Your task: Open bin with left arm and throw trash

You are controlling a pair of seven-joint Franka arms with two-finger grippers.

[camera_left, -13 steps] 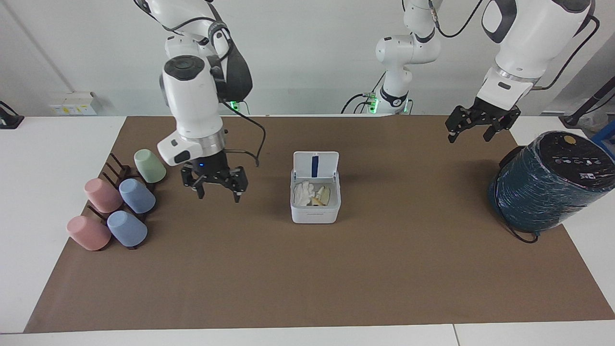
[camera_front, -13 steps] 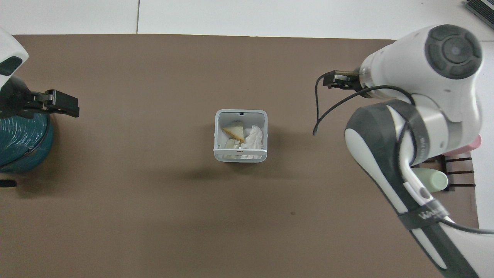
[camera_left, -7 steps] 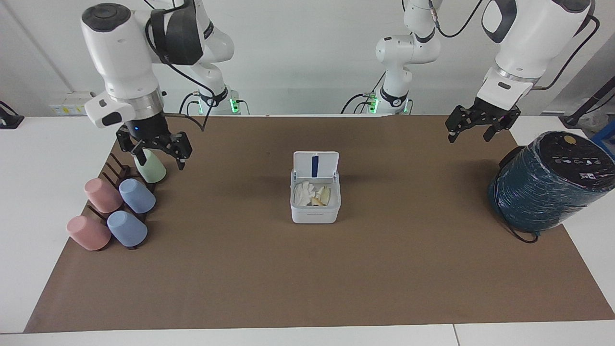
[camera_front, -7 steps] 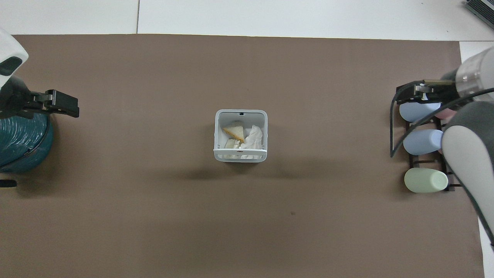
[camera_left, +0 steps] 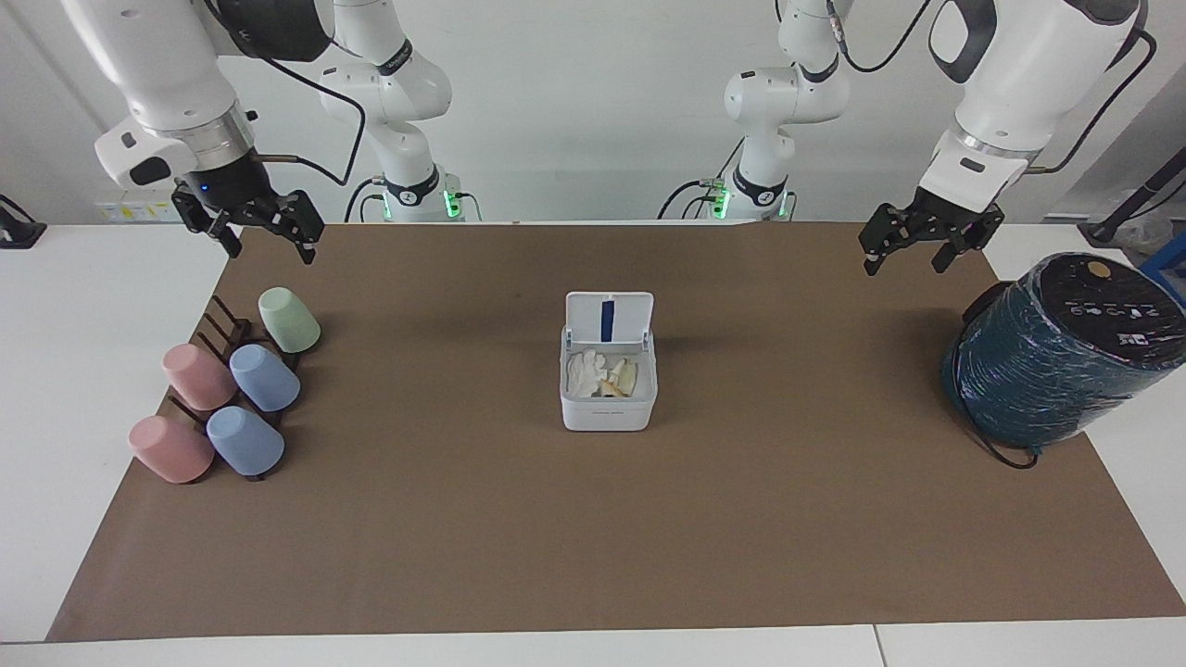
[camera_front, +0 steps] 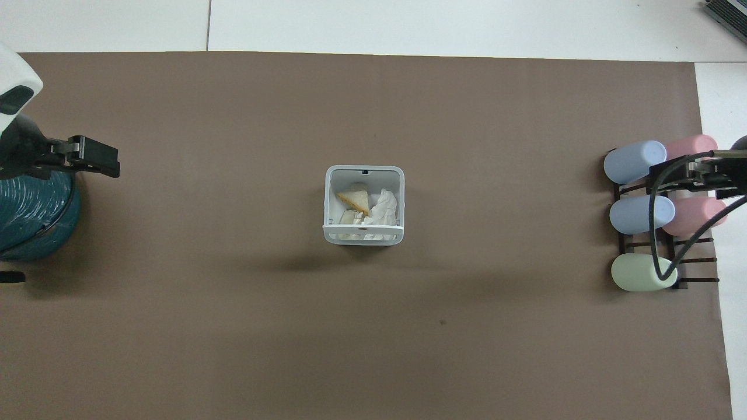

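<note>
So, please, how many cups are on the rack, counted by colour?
Pink cups: 2
Blue cups: 2
Green cups: 1
Total: 5 cups on the rack, toward the right arm's end of the table.

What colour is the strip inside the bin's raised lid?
Blue, running down the inner face of the small white square plastic bin's upright lid; clearest in the facing view.

Open mat (camera_left: 593, 537) around bin (camera_left: 608, 408)
</note>
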